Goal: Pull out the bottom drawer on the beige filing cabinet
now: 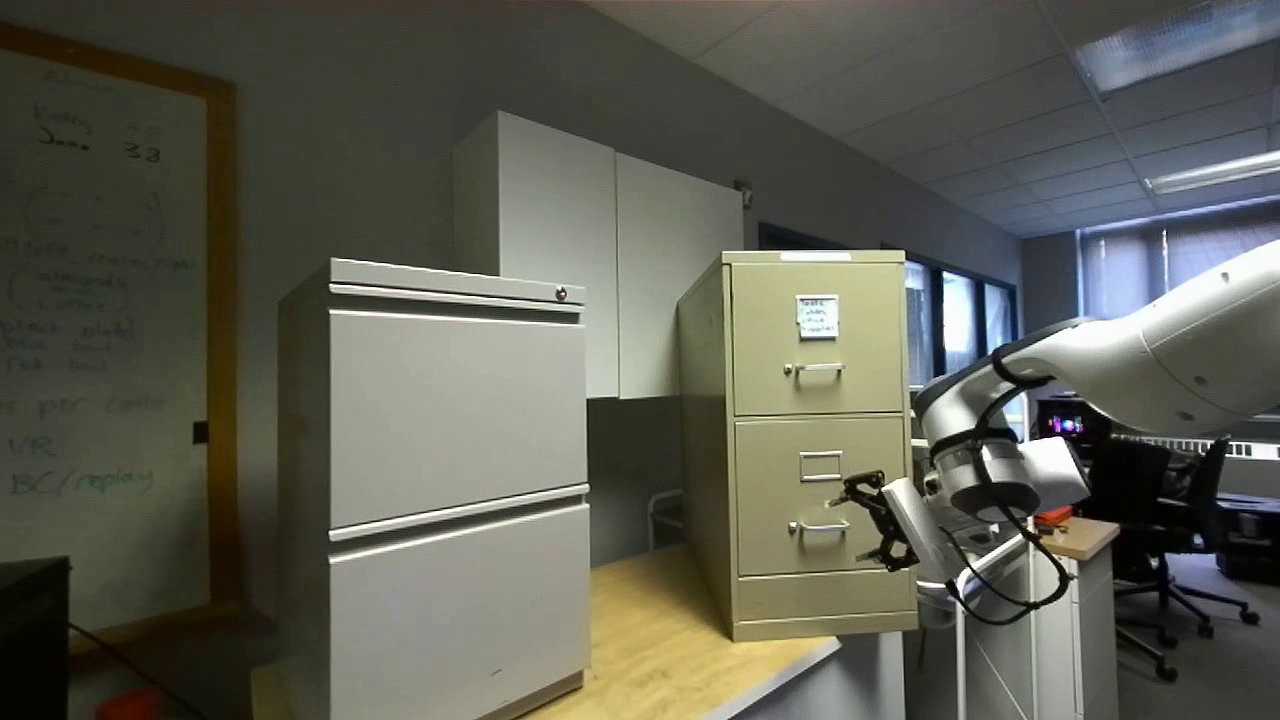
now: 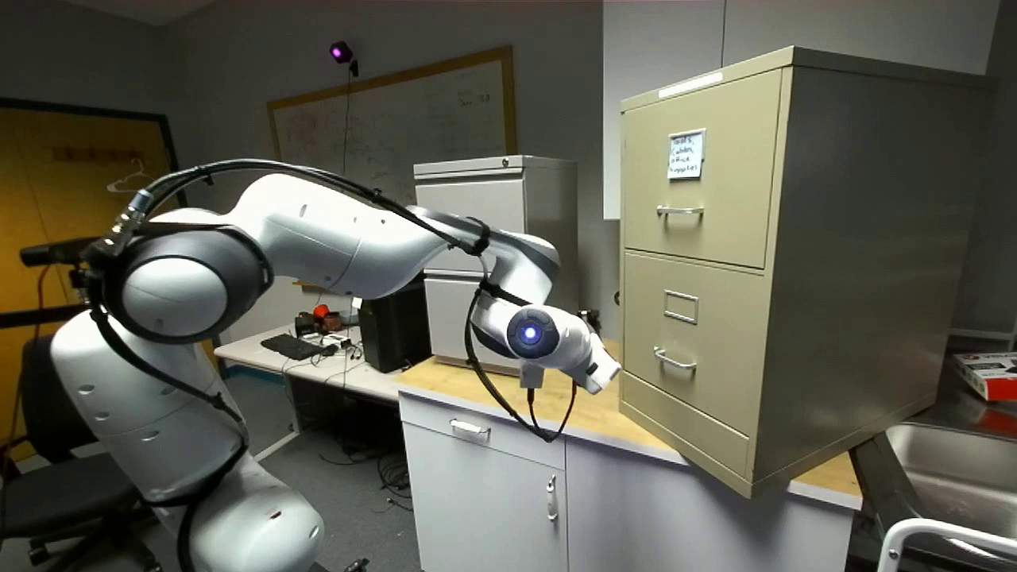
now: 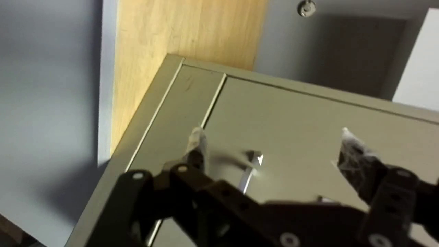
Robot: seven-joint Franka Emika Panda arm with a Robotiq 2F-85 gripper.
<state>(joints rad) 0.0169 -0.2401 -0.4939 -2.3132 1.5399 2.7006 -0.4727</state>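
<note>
The beige filing cabinet point(image 1: 705, 430) stands on the wooden counter in both exterior views point(image 2: 866, 254). Its bottom drawer point(image 1: 800, 500) is flush with the cabinet front, also in an exterior view point(image 2: 715, 338) and the wrist view point(image 3: 301, 137). Its metal handle point(image 1: 825, 527) shows in the wrist view point(image 3: 245, 180), partly hidden by a finger linkage. My gripper point(image 1: 850, 530) is open in front of this drawer, near the handle. In the wrist view the fingertips point(image 3: 271, 130) are wide apart, with the handle's visible end between them in the picture. I cannot tell whether they touch anything.
A pale grey cabinet point(image 1: 450, 420) stands beside the beige one on the wooden counter point(image 1: 650, 610). A white cupboard point(image 1: 560, 220) hangs on the wall behind. A sink point(image 2: 961, 453) and a white rail point(image 2: 945, 531) are at the beige cabinet's far side.
</note>
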